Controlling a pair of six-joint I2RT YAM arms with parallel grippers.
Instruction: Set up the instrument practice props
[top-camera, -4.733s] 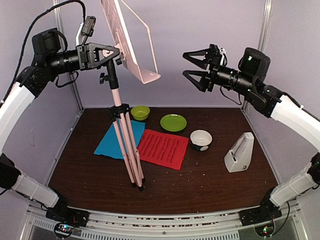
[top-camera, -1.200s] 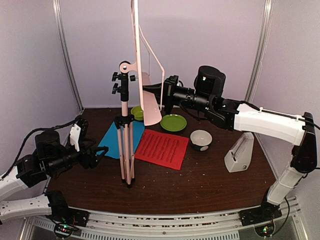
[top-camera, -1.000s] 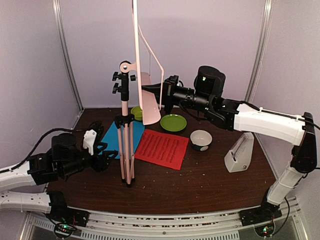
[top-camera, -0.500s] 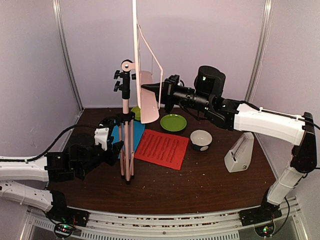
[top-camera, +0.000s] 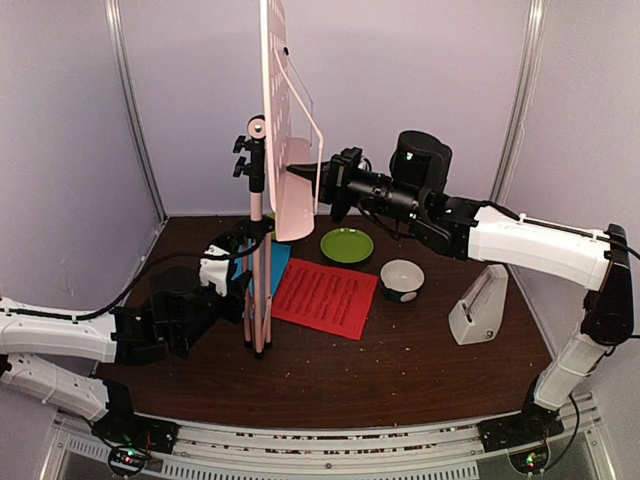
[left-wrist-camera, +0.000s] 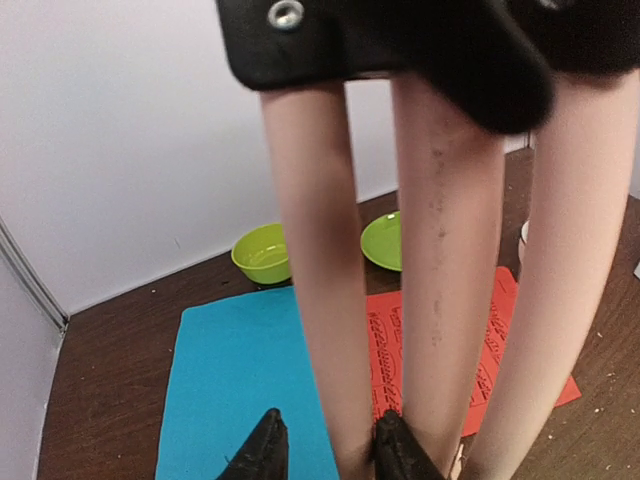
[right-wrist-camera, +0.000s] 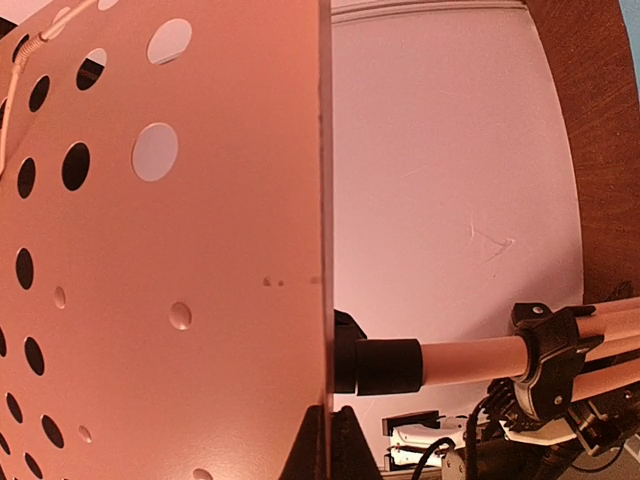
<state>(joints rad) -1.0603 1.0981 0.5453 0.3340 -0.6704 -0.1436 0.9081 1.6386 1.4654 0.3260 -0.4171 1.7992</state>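
Note:
The pale pink music stand stands upright on the table with its tripod legs folded close together. Its hole-dotted desk is almost vertical. My right gripper is shut on the desk's thin edge, as the right wrist view shows. My left gripper is low at the legs and open. One leg runs between its fingers; the right finger touches it and the left finger stands apart. Behind the legs lie the blue sheet and the red sheet. At the right stands the metronome.
A green bowl and a green plate sit at the back of the table. A white bowl with a black base stands between the red sheet and the metronome. White walls close in the table on three sides.
My left arm has swung in from the left to the stand's legs, and its jaws have narrowed around one leg. The desk has turned slightly. My right gripper keeps its hold.

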